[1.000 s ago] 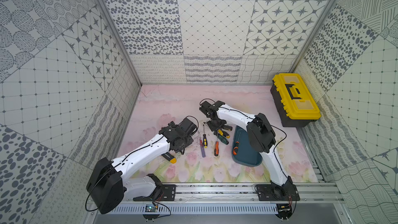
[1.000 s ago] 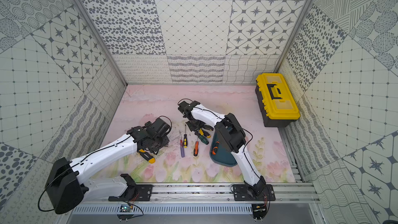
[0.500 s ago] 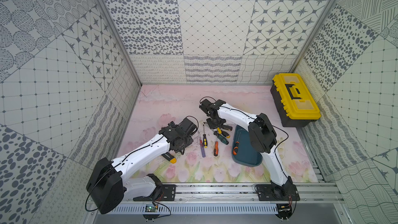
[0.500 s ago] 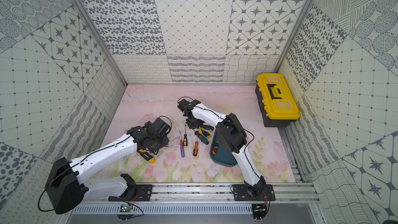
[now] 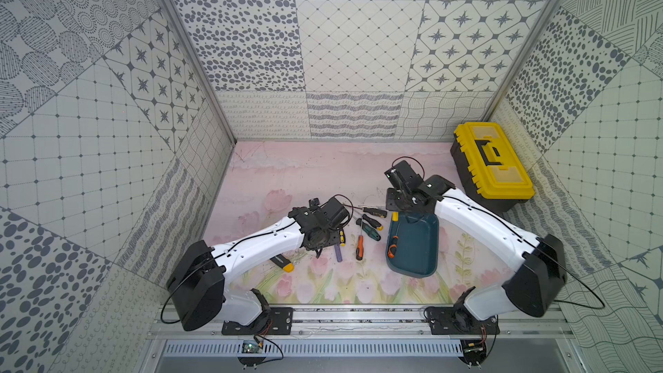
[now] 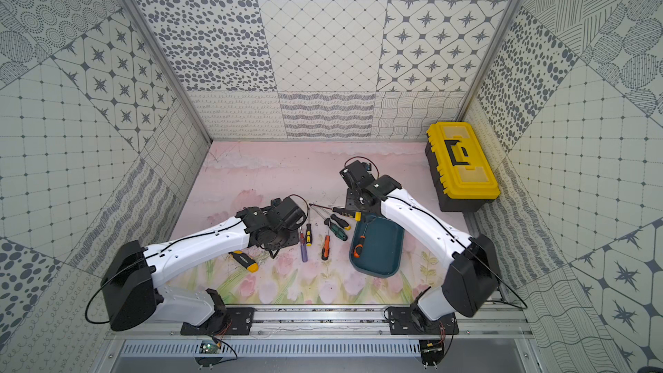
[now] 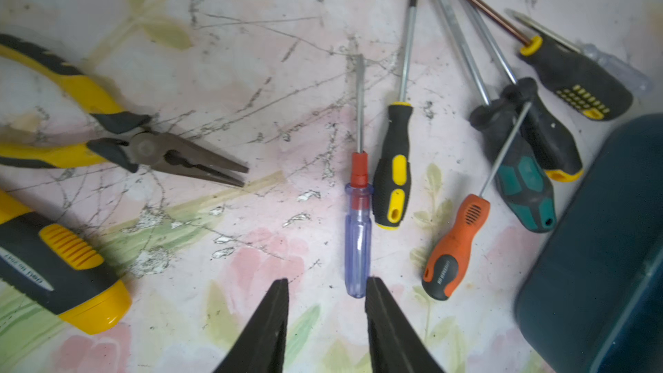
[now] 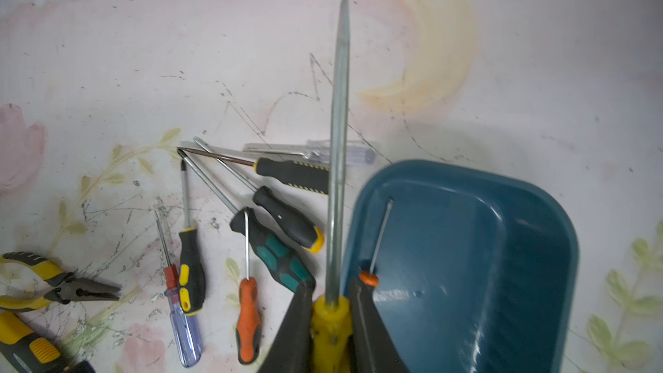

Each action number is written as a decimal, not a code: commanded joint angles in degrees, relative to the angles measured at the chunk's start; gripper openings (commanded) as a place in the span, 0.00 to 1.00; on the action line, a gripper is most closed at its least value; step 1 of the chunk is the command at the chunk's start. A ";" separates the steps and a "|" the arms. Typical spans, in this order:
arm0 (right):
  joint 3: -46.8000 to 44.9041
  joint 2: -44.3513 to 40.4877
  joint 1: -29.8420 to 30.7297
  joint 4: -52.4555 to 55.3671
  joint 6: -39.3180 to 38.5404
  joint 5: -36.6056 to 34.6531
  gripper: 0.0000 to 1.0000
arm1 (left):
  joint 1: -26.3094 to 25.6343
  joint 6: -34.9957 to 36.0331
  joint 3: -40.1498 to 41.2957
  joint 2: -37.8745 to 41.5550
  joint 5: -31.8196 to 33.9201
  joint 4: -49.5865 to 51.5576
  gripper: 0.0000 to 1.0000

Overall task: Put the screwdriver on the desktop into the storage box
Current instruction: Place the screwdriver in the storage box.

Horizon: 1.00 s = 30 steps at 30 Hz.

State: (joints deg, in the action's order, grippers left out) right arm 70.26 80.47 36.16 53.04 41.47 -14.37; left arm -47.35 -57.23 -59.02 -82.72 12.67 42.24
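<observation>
- Right fingers clamp a yellow-handled screwdriver: long grey steel shaft, flat tip, along the rim of the storage box.
- Handle end cut off in the wrist view; whether it touches the rim we cannot tell.
- Left fingers narrowly apart, empty, above the desk.

Twin arms, matching build. Glossy white shells on left arm and right arm; bulky black joint housings; small dark screw holes. Thin black cable along each, looping free at joints. Black base plates bolted on silver rail. Both left gripper and right gripper: plain black wedge fingers, tapering to points.
</observation>
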 commanded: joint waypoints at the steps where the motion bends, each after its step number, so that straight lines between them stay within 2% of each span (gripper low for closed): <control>1: -10.13 -5.42 -3.35 -0.37 6.89 2.77 0.02 | -4.45 8.16 -5.16 -5.89 -2.48 -2.92 0.43; 6: -20.29 -7.76 -5.96 -6.44 10.05 7.98 0.04 | -5.78 7.00 -7.66 -11.29 -5.40 -3.71 0.45; 12: -24.94 -1.53 -5.94 -14.36 11.22 10.46 0.07 | -6.28 8.23 -9.40 -14.71 -7.31 -3.78 0.48; 19: -26.09 4.05 -6.02 -18.32 9.11 11.44 0.33 | -6.25 9.91 -11.57 -18.76 -9.34 -3.93 0.51; 24: -27.00 -0.89 -6.68 -17.14 9.23 9.42 0.44 | -6.26 10.43 -13.32 -21.68 -9.79 -3.51 0.51; 30: -28.69 -11.10 -7.71 -13.79 9.53 5.18 0.45 | -5.66 12.39 -16.37 -25.02 -8.99 -2.32 0.51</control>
State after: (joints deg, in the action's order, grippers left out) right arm 42.92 72.84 29.10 38.02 50.63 -5.93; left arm -53.43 -47.92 -73.14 -105.80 4.62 38.63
